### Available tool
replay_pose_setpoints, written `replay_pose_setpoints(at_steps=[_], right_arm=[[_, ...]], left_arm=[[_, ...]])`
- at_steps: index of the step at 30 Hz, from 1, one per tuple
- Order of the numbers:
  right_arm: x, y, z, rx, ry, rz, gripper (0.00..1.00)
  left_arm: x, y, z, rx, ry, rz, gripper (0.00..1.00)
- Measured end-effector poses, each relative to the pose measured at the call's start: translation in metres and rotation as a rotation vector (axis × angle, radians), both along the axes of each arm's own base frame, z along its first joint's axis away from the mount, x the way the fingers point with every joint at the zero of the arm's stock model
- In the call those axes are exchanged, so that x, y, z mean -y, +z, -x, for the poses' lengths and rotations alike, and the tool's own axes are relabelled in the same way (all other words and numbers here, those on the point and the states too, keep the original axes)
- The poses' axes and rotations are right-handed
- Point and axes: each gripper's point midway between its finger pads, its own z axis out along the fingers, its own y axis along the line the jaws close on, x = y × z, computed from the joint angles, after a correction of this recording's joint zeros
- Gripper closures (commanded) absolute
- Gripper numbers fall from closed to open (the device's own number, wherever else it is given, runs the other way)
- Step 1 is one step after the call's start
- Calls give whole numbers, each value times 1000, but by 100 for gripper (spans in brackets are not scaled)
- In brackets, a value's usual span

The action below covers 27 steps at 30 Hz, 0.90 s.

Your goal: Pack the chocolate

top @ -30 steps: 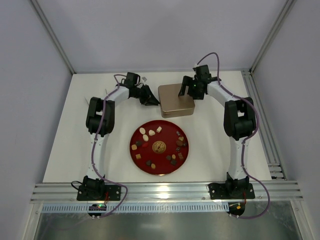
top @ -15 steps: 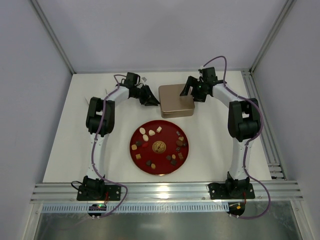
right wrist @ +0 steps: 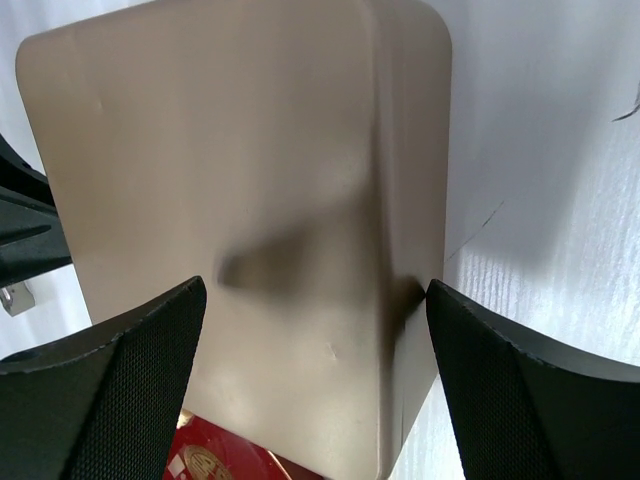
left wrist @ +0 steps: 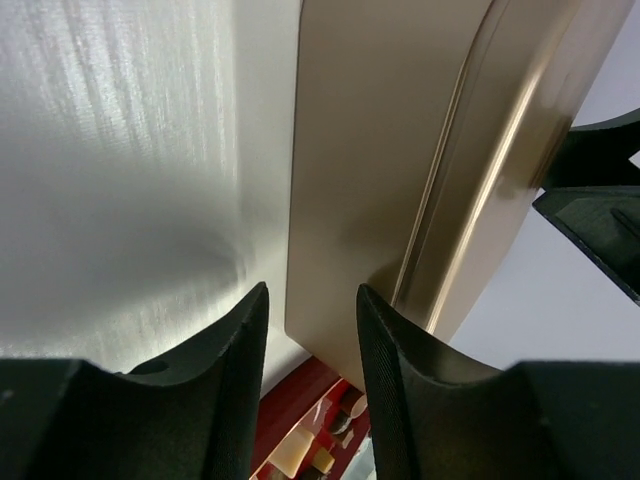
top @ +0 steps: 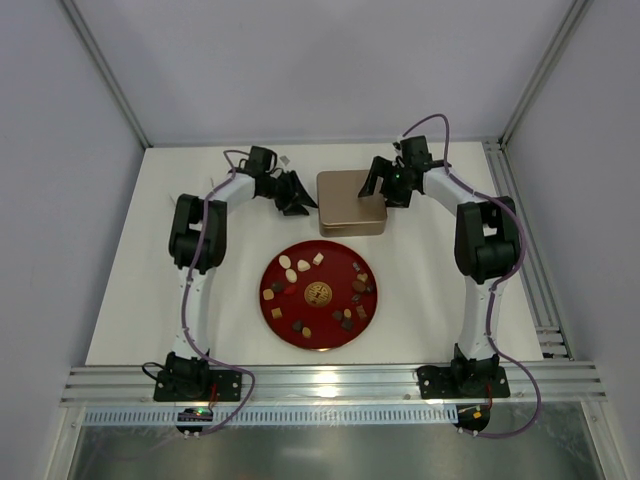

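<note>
From above, the chocolate point(top: 303, 265) shows as small dark brown, tan and cream pieces, square, round and oval. They lie loose around a gold emblem on a red plate point(top: 320, 325), on the base side of both pincers and well apart from them. A closed gold tin point(top: 352, 205) sits between the pincers: the left gripper point(top: 300, 198) is just beside its left edge, the right gripper point(top: 385, 185) over its far right corner. In the left wrist view the two fingers point(left wrist: 240, 370) stand a narrow gap apart with nothing clamped between them. The tin's left wall runs away just past the tips, and beyond its near corner a slice of the plate shows with a few cream and brown pieces. In the right wrist view the fingers point(right wrist: 130, 380) are spread wide and hold nothing. The tin's lid, carrying a shadow, fills the space past them, and only a sliver of the plate shows under it; whether any candy shows there I cannot tell
</note>
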Motion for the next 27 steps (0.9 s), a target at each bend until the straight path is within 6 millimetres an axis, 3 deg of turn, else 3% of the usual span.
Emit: replay_pose_setpoints(at_steps=[4, 12, 15, 27], right_arm=[[-5, -2, 5, -14, 16, 3, 10], [-16, -1, 12, -25, 45, -10, 10], [-17, -1, 12, -26, 47, -12, 10], [-18, -2, 15, -33, 52, -7, 10]], left_arm=[[-8, 8, -3, 13, 18, -2, 54], [-17, 54, -13, 112, 40, 18, 53], [-15, 63, -13, 134, 36, 23, 54], [-2, 47, 2, 137, -27, -3, 58]])
